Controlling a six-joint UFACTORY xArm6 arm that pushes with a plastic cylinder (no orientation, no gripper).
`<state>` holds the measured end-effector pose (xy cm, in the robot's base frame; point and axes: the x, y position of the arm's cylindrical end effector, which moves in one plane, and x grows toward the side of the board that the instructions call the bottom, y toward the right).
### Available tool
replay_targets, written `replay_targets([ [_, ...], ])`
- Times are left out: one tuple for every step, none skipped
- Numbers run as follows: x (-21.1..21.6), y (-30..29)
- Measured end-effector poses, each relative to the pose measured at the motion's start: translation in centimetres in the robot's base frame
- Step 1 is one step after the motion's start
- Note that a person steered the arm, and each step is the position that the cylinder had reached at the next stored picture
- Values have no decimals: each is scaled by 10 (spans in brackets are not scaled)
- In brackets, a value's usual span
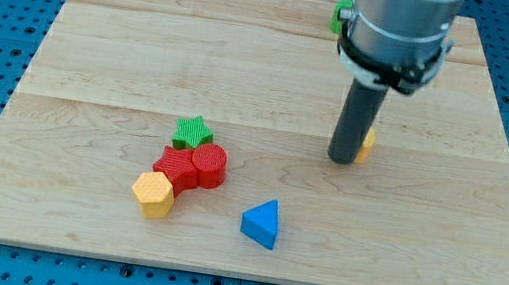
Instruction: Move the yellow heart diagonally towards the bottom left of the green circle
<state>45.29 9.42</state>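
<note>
The yellow heart (366, 145) is mostly hidden behind my rod; only a small yellow edge shows on the rod's right side. My tip (342, 160) rests on the board right against the heart, on its left. The green circle (339, 16) is at the view's top, largely hidden behind the arm's grey body, with a small green part showing on its left.
A green star (192, 132), a red block (173, 165), a red cylinder (208, 166) and a yellow hexagon (153, 193) cluster at the lower left. A blue triangle (262, 224) lies to their right. The wooden board (97, 48) sits on a blue pegboard.
</note>
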Motion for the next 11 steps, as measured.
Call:
replay_targets([
  [-15,22],
  [13,29],
  [27,39],
  [-2,65],
  [-20,52],
  [-28,50],
  [-47,13],
  [-88,-82],
  [-80,-56],
  [-63,-36],
  [-101,-16],
])
